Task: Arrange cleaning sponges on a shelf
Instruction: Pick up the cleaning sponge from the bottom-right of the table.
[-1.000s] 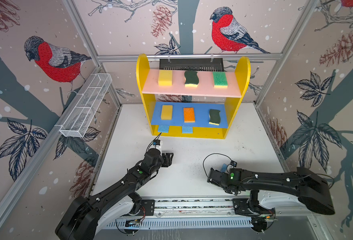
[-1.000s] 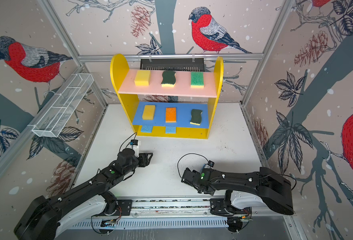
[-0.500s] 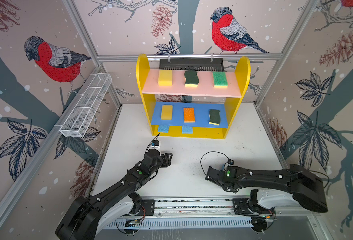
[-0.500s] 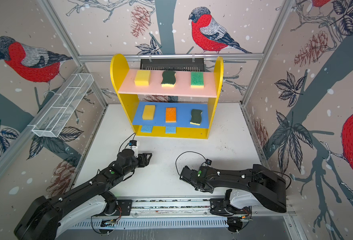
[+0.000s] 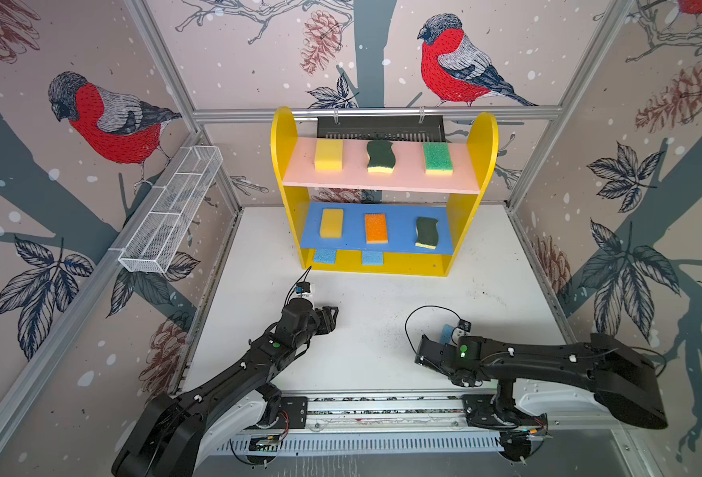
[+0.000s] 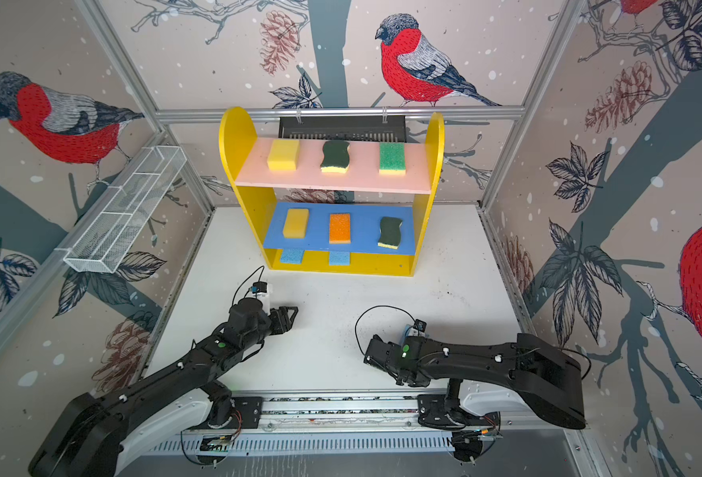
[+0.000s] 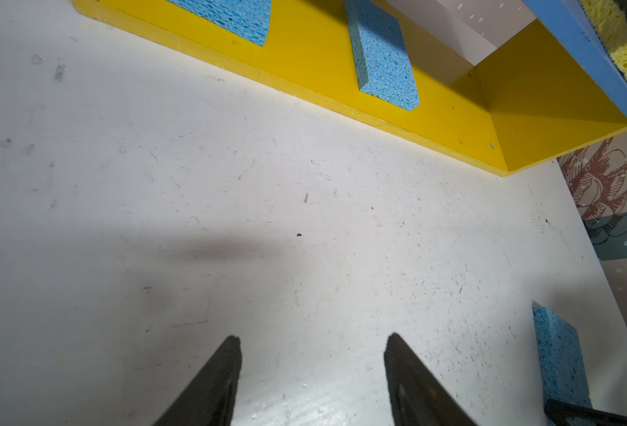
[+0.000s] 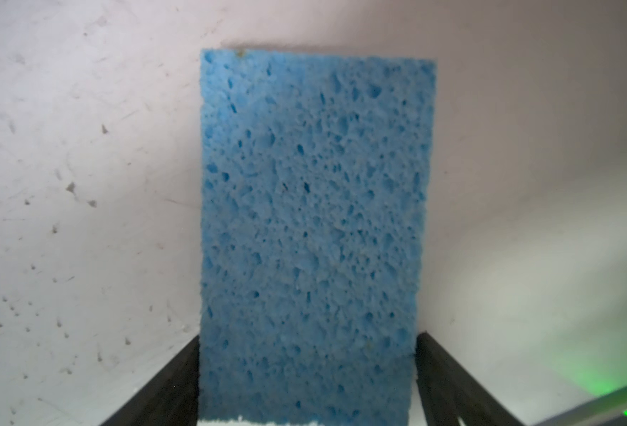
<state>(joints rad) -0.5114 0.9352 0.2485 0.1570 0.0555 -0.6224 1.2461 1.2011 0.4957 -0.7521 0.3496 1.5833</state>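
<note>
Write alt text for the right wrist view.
A light-blue sponge lies flat on the scuffed white table, filling much of the view. The right pincer straddles its near end, a black finger against each long edge; whether it grips yet is unclear.

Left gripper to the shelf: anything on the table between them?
Nothing. The left wrist view shows only bare white table between the left gripper and the yellow bottom board of the shelf.
</note>
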